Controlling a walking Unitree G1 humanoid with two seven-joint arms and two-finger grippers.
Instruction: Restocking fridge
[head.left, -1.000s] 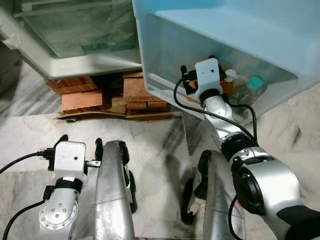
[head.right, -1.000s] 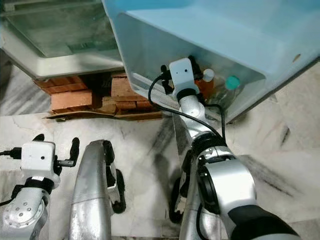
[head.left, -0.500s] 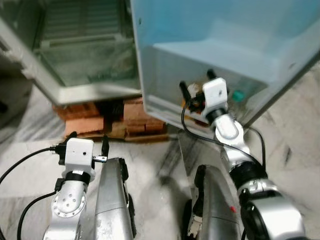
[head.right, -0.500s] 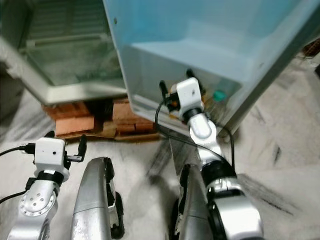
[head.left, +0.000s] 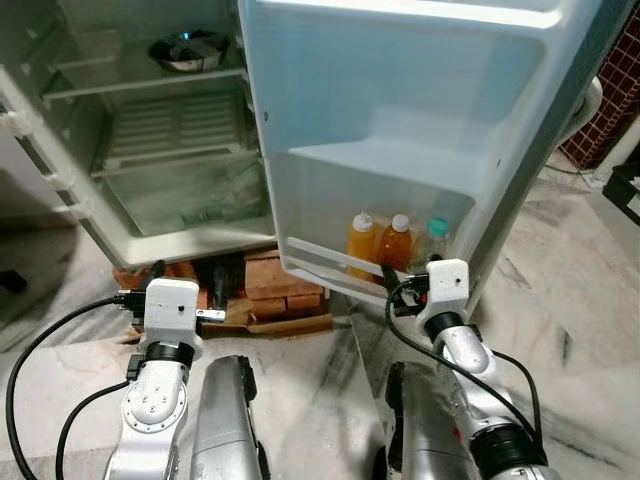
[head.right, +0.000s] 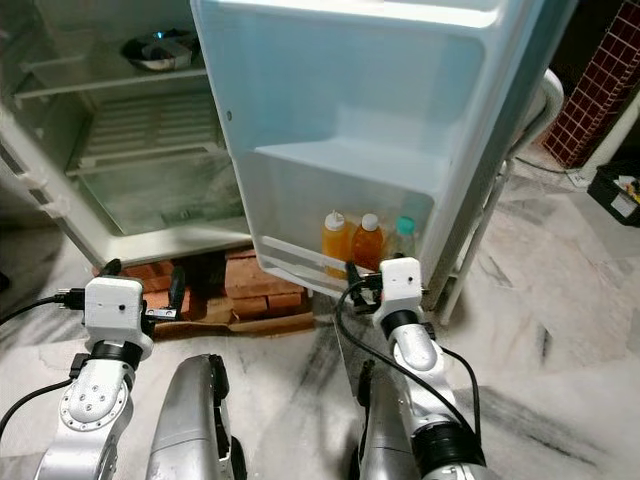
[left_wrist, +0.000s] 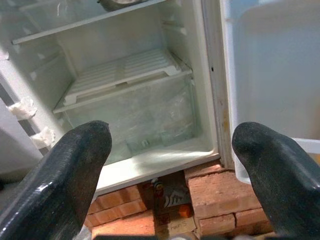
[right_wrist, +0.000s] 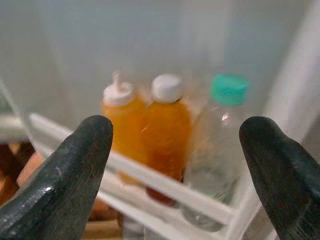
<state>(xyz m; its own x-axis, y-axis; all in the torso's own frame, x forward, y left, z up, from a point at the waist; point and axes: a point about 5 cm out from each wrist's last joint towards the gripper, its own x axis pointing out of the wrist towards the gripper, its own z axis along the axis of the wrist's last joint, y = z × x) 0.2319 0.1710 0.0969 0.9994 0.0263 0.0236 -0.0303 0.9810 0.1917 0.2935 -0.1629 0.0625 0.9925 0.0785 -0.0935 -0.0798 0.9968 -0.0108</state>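
The fridge stands open, and the lower shelf (head.left: 322, 256) of its pale blue door (head.left: 400, 90) holds three upright bottles in a row. They are an orange nozzle-top bottle (head.left: 362, 243), an orange white-capped bottle (head.left: 397, 243) and a clear bottle with a teal cap (head.left: 436, 236). My right gripper (right_wrist: 175, 127) is open and empty, a short way in front of the shelf rail and facing the bottles. My left gripper (left_wrist: 170, 135) is open and empty, low in front of the fridge body, facing the crisper drawer (left_wrist: 135, 120).
A steel bowl (head.left: 190, 50) sits on an upper fridge shelf, above a white wire shelf (head.left: 180, 125). Red bricks (head.left: 270, 285) prop up the fridge base. Marble floor (head.left: 560, 300) lies all around, and a black crate (head.left: 625, 185) stands at the far right.
The camera has tilted up and back, showing more of the fridge. My right gripper has drawn back out of the door shelf, away from the bottles. The left gripper stays open.
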